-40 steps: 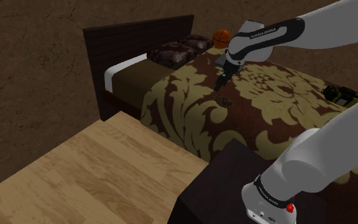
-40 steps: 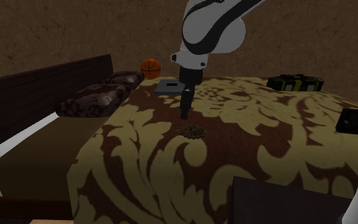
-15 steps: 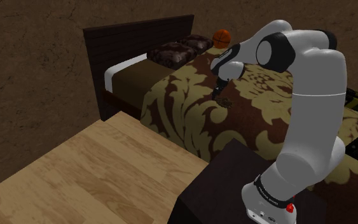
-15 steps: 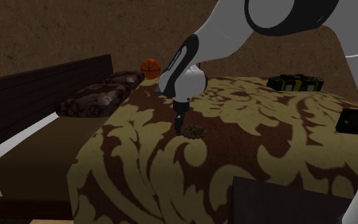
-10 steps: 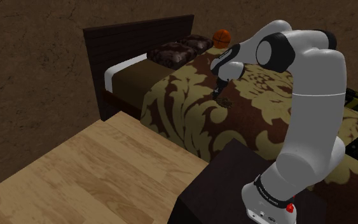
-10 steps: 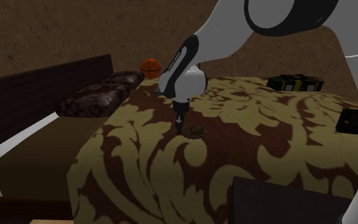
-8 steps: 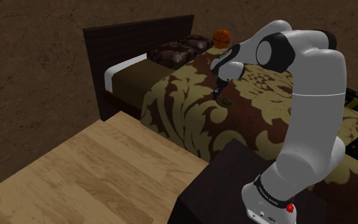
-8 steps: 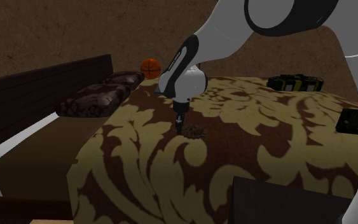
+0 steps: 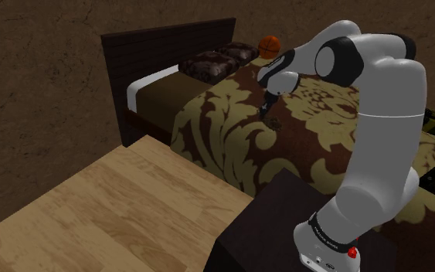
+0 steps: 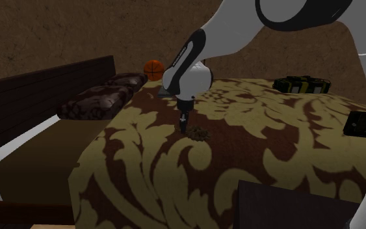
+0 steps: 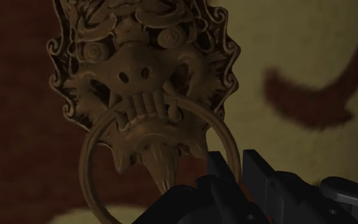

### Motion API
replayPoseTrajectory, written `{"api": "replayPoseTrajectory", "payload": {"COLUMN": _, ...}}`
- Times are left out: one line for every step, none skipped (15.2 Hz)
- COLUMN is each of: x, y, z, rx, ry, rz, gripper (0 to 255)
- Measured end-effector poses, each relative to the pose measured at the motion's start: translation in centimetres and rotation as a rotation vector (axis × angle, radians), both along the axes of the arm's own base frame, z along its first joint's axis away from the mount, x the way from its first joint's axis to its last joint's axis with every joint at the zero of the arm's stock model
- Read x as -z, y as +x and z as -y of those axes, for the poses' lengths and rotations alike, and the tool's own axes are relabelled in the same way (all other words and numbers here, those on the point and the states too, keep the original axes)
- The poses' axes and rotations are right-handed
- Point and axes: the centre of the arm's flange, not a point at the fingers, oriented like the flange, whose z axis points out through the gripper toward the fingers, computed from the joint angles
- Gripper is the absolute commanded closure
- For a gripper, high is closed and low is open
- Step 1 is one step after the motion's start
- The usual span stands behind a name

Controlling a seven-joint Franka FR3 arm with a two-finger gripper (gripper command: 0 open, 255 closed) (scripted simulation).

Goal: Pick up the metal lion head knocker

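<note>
The lion head knocker lies face up on the bed's brown and gold patterned bedspread, a little right of centre in the second exterior view and right of centre, upper half, in the shoulder view. In the wrist view the knocker is a dull bronze colour, with a ring hanging from the lion's teeth. The claw is drawn narrow: its two black fingers stand close together, with one side of the ring running in between them, apparently clasped. In the second exterior view the claw points straight down at the knocker's left edge. Whether the knocker is clear of the bedspread cannot be determined. An orange basketball sits at the far end of the bed beside two dark pillows, upper left of that frame. A black and yellow item rests at the upper right, and a dark flat item lies at the right edge. The dark headboard stands in the upper centre-left of the shoulder view, and the stand is at lower right.
</note>
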Motion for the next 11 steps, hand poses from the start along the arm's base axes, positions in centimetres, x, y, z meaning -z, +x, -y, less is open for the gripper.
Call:
{"api": "replayPoseTrajectory", "payload": {"x": -0.6, "y": 0.1, "z": 0.1, "rx": 0.0, "ry": 0.0, "rz": 0.0, "gripper": 255}}
{"api": "replayPoseTrajectory", "payload": {"x": -1.0, "y": 0.1, "z": 0.1, "rx": 0.0, "ry": 0.0, "rz": 0.0, "gripper": 255}}
{"api": "replayPoseTrajectory", "payload": {"x": -1.7, "y": 0.0, "z": 0.0, "rx": 0.0, "ry": 0.0, "rz": 0.0, "gripper": 255}}
{"api": "replayPoseTrajectory", "payload": {"x": -2.2, "y": 0.0, "z": 0.1, "rx": 0.0, "ry": 0.0, "rz": 0.0, "gripper": 255}}
{"api": "replayPoseTrajectory", "payload": {"x": -2.7, "y": 0.0, "z": 0.0, "rx": 0.0, "ry": 0.0, "rz": 0.0, "gripper": 255}}
{"api": "replayPoseTrajectory", "payload": {"x": -3.3, "y": 0.1, "z": 0.1, "rx": 0.0, "ry": 0.0, "rz": 0.0, "gripper": 255}}
{"api": "replayPoseTrajectory", "payload": {"x": -3.8, "y": 0.1, "z": 0.1, "rx": 0.0, "ry": 0.0, "rz": 0.0, "gripper": 255}}
{"api": "replayPoseTrajectory", "payload": {"x": -4.3, "y": 0.1, "z": 0.0, "rx": 0.0, "ry": 0.0, "rz": 0.0, "gripper": 255}}
{"api": "replayPoseTrajectory", "payload": {"x": -4.8, "y": 0.1, "z": 0.1, "rx": 0.0, "ry": 0.0, "rz": 0.0, "gripper": 255}}
{"api": "replayPoseTrajectory", "payload": {"x": -5.4, "y": 0.0, "z": 0.1, "rx": 0.0, "ry": 0.0, "rz": 0.0, "gripper": 255}}
{"api": "replayPoseTrajectory", "payload": {"x": -5.7, "y": 0.1, "z": 0.1, "rx": 0.0, "ry": 0.0, "rz": 0.0, "gripper": 255}}
